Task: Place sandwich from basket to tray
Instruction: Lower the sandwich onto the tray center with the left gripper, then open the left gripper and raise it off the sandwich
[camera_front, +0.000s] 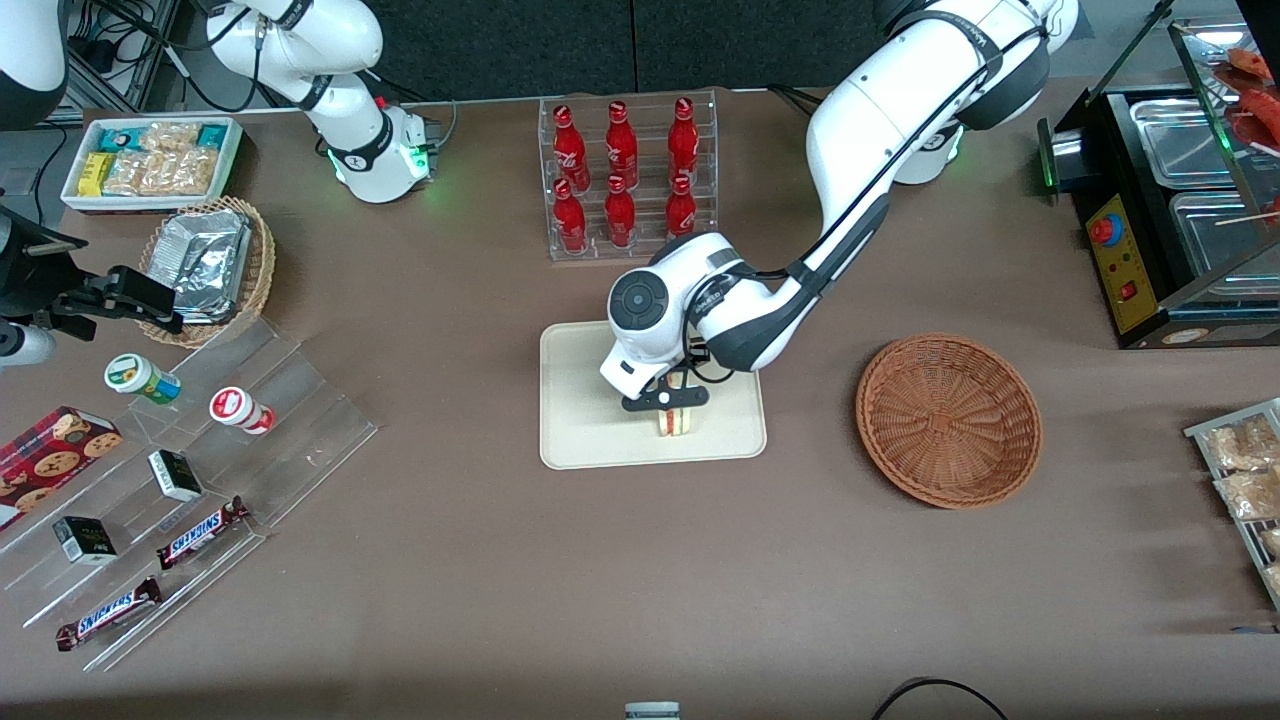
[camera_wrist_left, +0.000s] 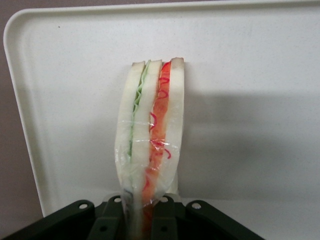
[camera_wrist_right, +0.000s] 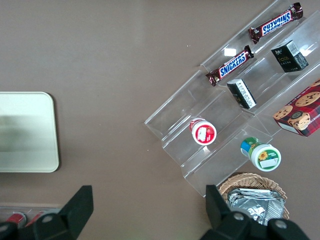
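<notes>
So the left arm's black two-finger gripper (camera_front: 668, 401) is down over the flat cream-coloured rectangular tray (camera_front: 575, 420) with rounded corners and a low rim, and its fingers are clamped on the small triangular wedge of white-bread sandwich (camera_front: 676, 420), which has green, orange and red filling layers along its cut side. In the wrist view the sandwich (camera_wrist_left: 150, 135) is wrapped in clear film and sticks straight out from between the fingers (camera_wrist_left: 107, 220), with the pale tray (camera_wrist_left: 250, 75) surface right under it. Can't tell for sure whether the wedge is touching the tray or just above it. The round shallow reddish-brown woven wicker basket (camera_front: 948, 420) sits on the brown bench (camera_front: 500, 560) beside the tray, toward the working arm's end, with nothing in it. Farther from the front camera than the tray there's a clear acrylic rack of red bottles (camera_front: 628, 175). Toward the parked arm's end there's a clear stepped display with Snickers bars (camera_front: 200, 532), plus a lighter tan wicker basket holding silver foil packets (camera_front: 205, 262).
</notes>
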